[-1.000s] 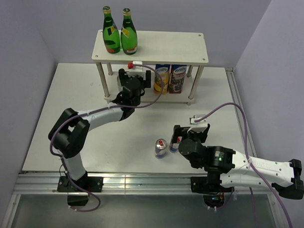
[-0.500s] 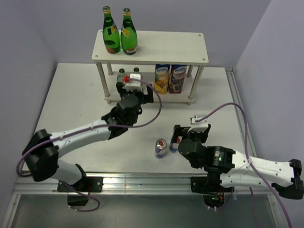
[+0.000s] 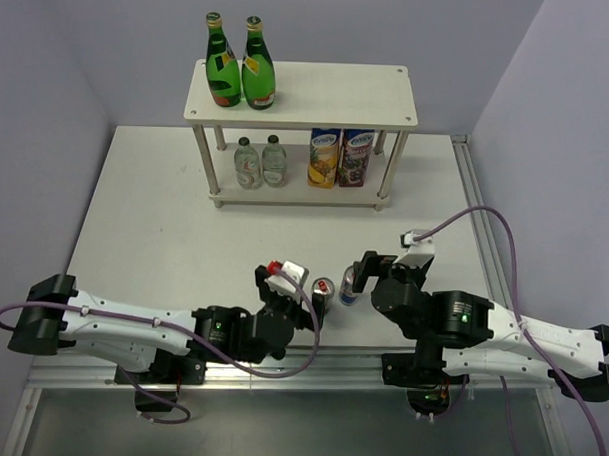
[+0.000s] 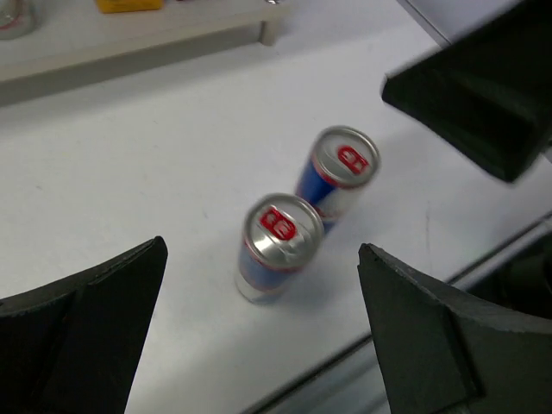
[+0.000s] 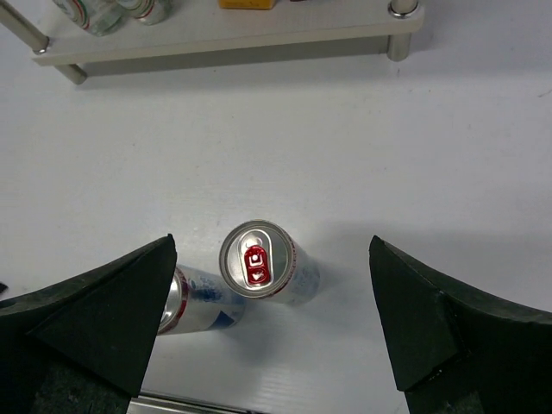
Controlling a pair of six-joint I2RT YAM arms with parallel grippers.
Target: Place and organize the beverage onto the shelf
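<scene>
One slim can [image 3: 323, 296] stands upright on the table [image 3: 155, 223] near its front edge, with a second can [image 3: 349, 287] just beside it on the right. The left gripper [image 4: 259, 254] hangs over the pair, fingers spread wide and grasping nothing. The right gripper [image 5: 272, 246] hangs above the second can, also released. At the back, the shelf [image 3: 329, 94] carries two green bottles [image 3: 224, 80] on top, with two clear bottles [image 3: 248, 164] and two juice cartons [image 3: 324, 161] below
</scene>
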